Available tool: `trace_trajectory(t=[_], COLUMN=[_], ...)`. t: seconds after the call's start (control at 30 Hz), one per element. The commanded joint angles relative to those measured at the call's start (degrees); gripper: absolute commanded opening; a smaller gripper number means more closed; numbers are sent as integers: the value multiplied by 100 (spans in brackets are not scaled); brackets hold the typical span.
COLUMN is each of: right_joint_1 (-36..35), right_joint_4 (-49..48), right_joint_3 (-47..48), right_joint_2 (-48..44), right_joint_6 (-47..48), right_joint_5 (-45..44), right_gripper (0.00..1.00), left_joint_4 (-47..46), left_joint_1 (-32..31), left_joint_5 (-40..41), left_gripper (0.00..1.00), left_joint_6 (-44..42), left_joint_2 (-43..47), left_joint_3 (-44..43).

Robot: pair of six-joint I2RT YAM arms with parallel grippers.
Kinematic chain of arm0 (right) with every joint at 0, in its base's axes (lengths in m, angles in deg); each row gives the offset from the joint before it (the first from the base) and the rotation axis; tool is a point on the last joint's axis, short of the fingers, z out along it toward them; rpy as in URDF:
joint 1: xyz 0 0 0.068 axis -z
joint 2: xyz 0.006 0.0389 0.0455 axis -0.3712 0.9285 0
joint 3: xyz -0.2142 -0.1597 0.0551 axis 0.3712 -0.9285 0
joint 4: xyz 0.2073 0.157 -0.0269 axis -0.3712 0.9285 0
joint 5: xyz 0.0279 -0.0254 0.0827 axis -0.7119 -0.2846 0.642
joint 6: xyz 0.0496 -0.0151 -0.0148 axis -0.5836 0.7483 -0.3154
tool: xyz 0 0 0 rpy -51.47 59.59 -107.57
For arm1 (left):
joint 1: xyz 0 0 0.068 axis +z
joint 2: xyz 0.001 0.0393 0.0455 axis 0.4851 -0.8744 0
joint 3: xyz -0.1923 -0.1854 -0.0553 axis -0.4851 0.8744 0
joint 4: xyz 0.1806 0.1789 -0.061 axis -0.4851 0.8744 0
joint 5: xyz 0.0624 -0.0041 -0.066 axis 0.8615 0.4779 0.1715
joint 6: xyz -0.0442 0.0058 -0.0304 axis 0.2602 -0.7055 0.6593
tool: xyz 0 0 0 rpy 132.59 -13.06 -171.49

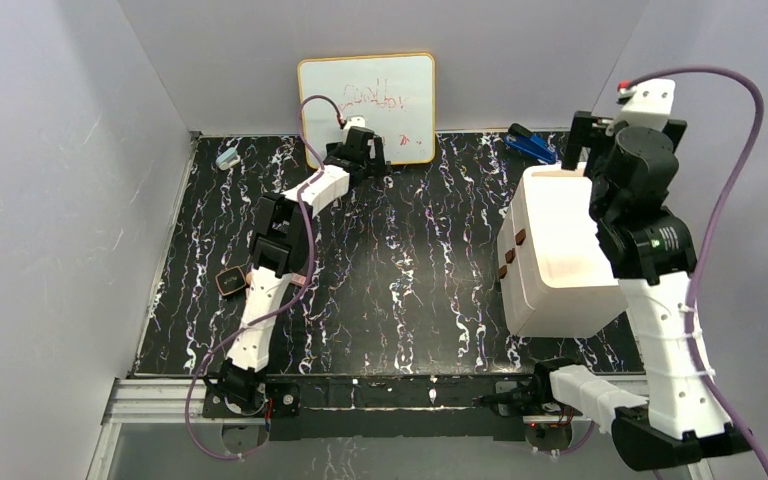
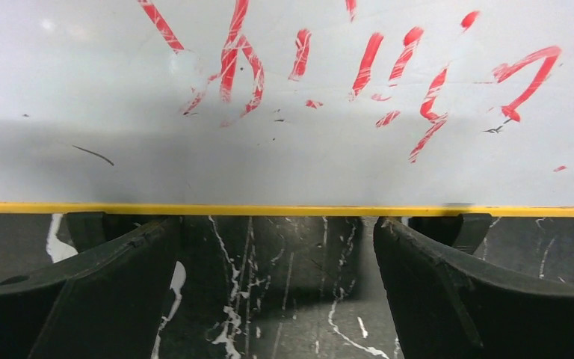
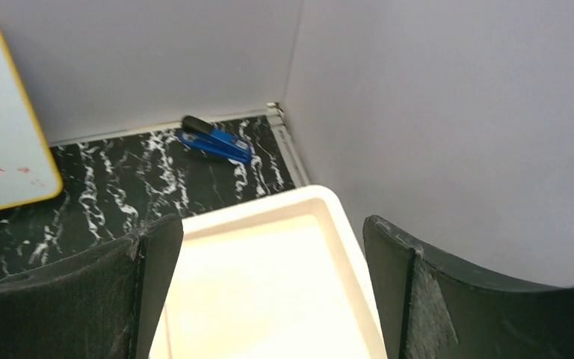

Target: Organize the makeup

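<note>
Of the makeup, a dark square compact shows, lying on the black marbled table just left of my left arm; a pinkish item also shows, partly hidden under that arm. My left gripper is stretched to the back, low over the table, right in front of the whiteboard. Its jaws are open with only bare table between them. My right gripper hangs open over the far end of a white bin, holding nothing. The bin's inside looks bare where it shows.
A blue stapler lies at the back right behind the bin. A small pale-blue object sits in the back left corner. Grey walls close in the left, back and right sides. Small brown pieces show on the bin's left wall.
</note>
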Motion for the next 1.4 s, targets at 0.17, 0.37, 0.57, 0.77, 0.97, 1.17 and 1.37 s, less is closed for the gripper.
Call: trace_trajectory(t=[0.17,0.37,0.57,0.77,0.97,1.17,1.37], right_joint_1=[12,449,861,1782,2587,2668,2547], right_joint_4=[582,1077,1402,1565,1639,1663,2038], right_joint_3=[-662,-707,-579,-303,-157,119,1284], right_joint_2=[-416,-194,334,998,1198,1033,1069], right_joint_6=[84,55,-496,-1110,-1587,-1606,-1734], right_joint_5=[-1001,-526,370,973,998,755,645], right_gripper=[99,99,99,99,99,99,98], left_joint_4=[-450,-716,-582,-88,145,135,63], left_joint_1=[81,83,108,318,690,908,998], left_joint_5=[-396,-502,-610,-964,-1406,-1682,-1872], left_gripper=[98,98,98,98,98,98,98], left_joint_6=[-479,-554,-819,-837,-701,-589,-449], left_joint_2=[965,1969,2623,2892,3011,3188,3231], left_joint_3=[262,824,872,641,462,721,824])
